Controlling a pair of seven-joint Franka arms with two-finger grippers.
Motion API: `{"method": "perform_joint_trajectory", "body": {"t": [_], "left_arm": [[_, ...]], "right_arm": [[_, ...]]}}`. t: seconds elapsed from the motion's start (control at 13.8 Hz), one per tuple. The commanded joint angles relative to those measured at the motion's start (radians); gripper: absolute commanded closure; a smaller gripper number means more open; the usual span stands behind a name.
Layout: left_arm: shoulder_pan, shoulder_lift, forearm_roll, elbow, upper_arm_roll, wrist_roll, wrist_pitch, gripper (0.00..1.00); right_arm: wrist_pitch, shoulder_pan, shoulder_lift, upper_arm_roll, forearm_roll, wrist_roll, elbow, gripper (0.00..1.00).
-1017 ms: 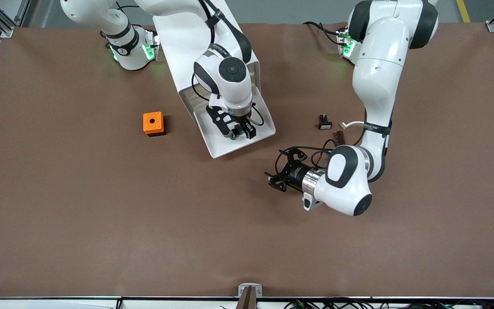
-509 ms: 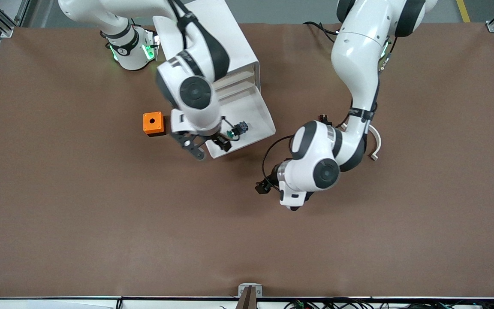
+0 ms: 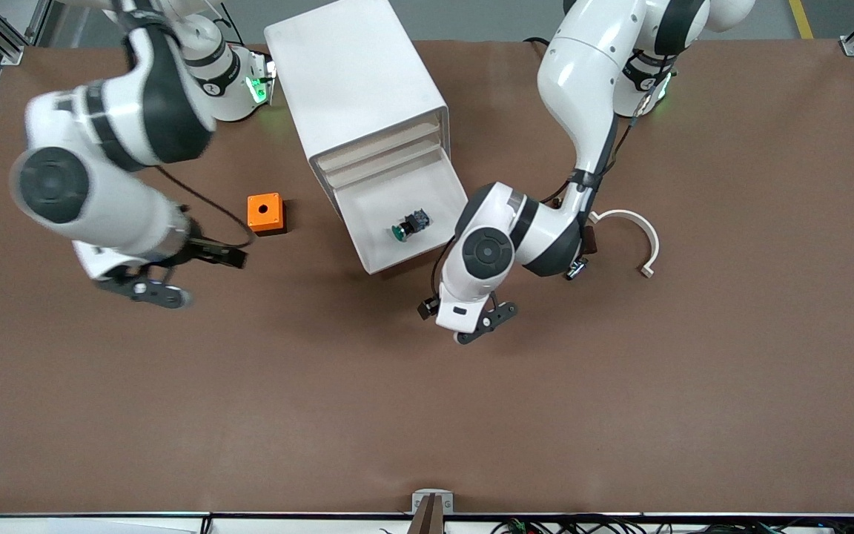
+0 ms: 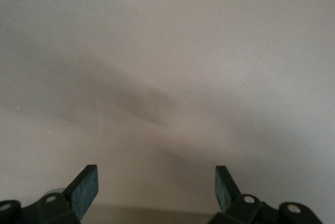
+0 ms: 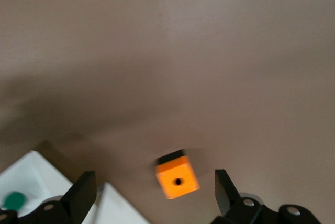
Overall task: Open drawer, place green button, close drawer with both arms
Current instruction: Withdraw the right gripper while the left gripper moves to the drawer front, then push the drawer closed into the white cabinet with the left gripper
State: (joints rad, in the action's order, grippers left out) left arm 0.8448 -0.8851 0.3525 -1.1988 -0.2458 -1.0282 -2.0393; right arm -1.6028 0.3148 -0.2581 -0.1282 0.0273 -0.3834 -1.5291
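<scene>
Front view: the drawer (image 3: 405, 222) stands pulled out of the white cabinet (image 3: 356, 74) with the button (image 3: 409, 225) lying inside, so only closing looks left. The left gripper (image 3: 464, 315) hovers over bare table (image 3: 427, 415) near the drawer's front, likely lining up a push. The right gripper (image 3: 175, 274) hangs over the table beside the orange cube (image 3: 265, 213); a white curved piece (image 3: 644, 224) lies toward the left arm's end.

Left wrist view: jaws spread, nothing between them (just table).

Right wrist view: jaws spread and empty; cube (image 5: 177, 180), drawer corner (image 5: 31, 174) and button's green cap (image 5: 14, 200) show below.
</scene>
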Motion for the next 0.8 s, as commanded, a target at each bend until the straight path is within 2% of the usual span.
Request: {"method": "perform_joint_trajectory", "body": {"t": [0.0,0.29,0.73], "left_arm": [[0.055,0.029,-0.052,-0.056,-0.015,-0.032,-0.021,0.01],[0.106,0.040,-0.064,-0.096,-0.013,-0.039,-0.021,0.01],[0.180,0.095,-0.061,-0.173,-0.007,-0.056,-0.019,0.01]], "right_arm": [[0.036,-0.113,0.045,0.025,-0.023,0.199,-0.019,0.00],[0.041,-0.244,0.056,0.025,-0.096,0.423,-0.003,0.00],[0.084,-0.296,0.054,0.028,-0.083,0.446,0.056,0.00]]}}
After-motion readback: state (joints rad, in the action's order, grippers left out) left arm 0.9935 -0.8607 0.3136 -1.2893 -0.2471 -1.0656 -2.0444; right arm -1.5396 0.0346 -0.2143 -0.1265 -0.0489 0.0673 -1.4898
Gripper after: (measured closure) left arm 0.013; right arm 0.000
